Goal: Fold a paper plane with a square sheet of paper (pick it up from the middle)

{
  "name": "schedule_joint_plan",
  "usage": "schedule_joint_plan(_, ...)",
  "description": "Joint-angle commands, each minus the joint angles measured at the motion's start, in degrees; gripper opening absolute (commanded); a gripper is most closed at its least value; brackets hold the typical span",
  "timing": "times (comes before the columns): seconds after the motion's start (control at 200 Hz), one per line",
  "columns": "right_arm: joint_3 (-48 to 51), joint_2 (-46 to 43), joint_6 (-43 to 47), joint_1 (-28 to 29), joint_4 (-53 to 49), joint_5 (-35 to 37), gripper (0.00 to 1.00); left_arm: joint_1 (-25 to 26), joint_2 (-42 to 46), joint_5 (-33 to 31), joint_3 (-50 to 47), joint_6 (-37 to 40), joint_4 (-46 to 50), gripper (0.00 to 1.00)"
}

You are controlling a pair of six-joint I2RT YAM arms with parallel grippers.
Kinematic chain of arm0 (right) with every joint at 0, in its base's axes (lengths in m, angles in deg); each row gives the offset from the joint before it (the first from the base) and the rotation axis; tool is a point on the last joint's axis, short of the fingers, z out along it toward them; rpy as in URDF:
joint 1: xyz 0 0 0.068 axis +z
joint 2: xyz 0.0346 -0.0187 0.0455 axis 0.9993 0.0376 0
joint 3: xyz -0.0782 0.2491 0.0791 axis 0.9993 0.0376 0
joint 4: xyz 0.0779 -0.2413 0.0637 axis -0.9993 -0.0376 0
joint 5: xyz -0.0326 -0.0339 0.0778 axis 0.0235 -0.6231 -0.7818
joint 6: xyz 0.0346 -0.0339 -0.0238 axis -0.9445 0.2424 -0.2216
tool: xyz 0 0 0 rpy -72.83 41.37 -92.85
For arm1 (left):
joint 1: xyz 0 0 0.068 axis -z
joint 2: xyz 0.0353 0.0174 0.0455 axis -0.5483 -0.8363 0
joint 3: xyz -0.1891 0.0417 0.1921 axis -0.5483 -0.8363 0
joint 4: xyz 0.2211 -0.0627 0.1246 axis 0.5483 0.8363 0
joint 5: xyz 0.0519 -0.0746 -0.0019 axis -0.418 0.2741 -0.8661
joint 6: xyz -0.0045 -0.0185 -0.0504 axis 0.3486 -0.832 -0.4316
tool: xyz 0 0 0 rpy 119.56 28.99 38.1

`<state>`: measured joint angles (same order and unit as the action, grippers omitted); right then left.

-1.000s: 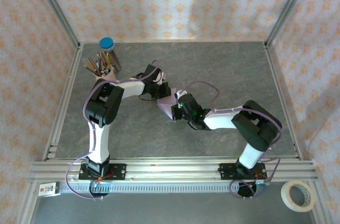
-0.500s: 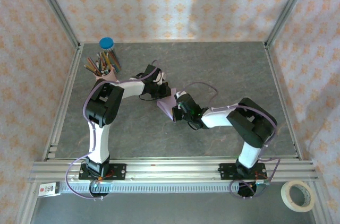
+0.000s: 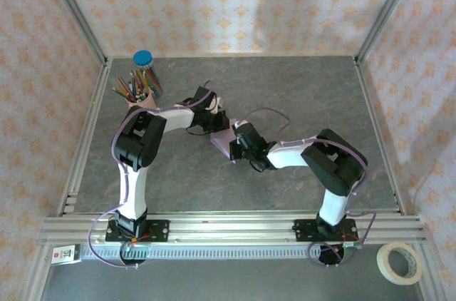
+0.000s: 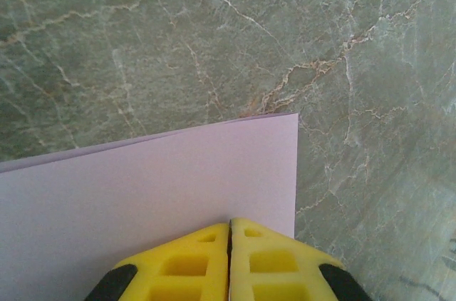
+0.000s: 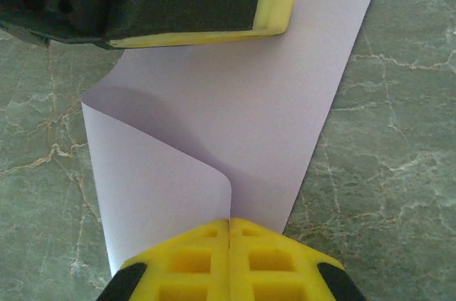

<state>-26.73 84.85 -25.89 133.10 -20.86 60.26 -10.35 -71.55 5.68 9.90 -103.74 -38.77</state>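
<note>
Left gripper (image 4: pixel 229 224) and right gripper (image 5: pixel 229 221) press on the square sheet of paper (image 3: pixel 222 145), right of the pencil cup (image 3: pixel 140 90).

Both pairs of yellow fingers are pressed together. The left tips rest on the lilac sheet just inside one corner. The right tips meet the opposite edge, where a flap curls over toward them; whether any paper is caught between them cannot be told. The partly folded sheet lies on the grey marbled table (image 3: pixel 285 87), nearer the arm bases than the pencil cup and apart from it.

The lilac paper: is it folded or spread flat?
Folded: the paper has one flap bent over itself, not yet creased flat.
</note>
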Motion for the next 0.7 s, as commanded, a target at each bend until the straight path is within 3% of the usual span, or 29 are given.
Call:
schedule_joint_plan(0.0,-1.24,1.07,-0.80,-0.34,-1.81,0.81,0.00,0.66,-3.38,-1.20,-0.64,1.17,5.76,0.10)
schedule_joint_plan(0.38,-1.12,1.44,-1.03,-0.39,-3.28,-0.69,0.00,0.59,-2.54,-0.19,0.37,0.59,5.56,0.10)
schedule_joint_plan(0.696,-1.15,2.46,-1.81,-0.77,-5.74,-2.80,0.00,0.40,3.99,-0.16,2.27,-3.28,2.53,0.14)
